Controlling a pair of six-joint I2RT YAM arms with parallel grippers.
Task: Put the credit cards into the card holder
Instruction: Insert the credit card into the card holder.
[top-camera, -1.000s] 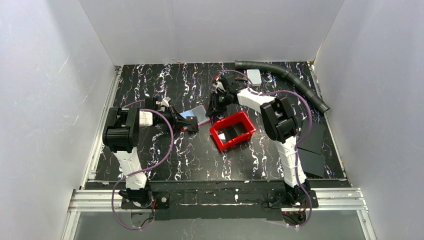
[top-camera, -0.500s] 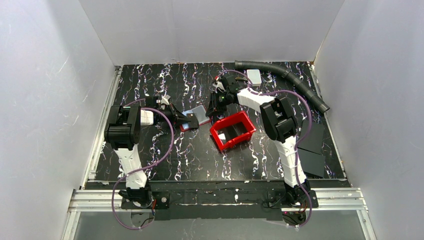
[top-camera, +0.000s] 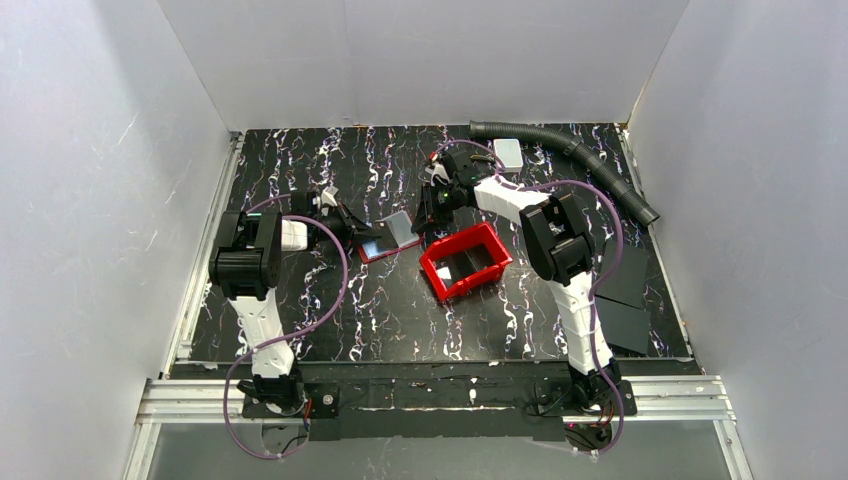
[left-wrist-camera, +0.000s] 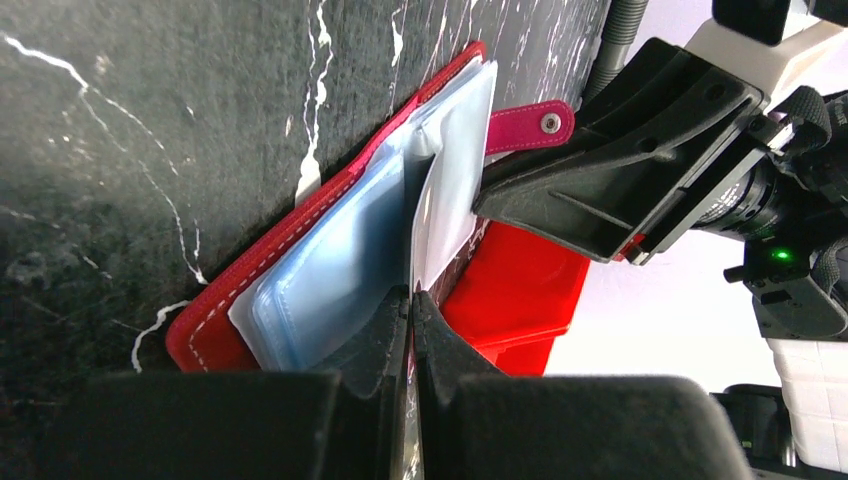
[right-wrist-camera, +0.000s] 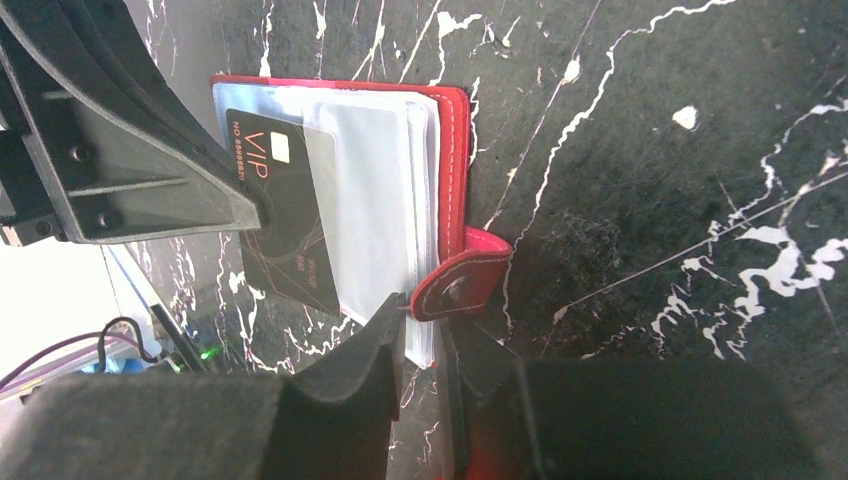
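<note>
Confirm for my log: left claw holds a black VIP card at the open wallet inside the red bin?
No: the wallet lies on the table beside the red bin, not inside it, as the top view shows. The left claw does hold the black VIP card.

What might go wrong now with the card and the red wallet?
The card, pinched by the left gripper, looks only partway into a clear sleeve; it might snag and bend. The right gripper holds the wallet only by its edge near the strap, so a hard push might pull it loose.
</note>
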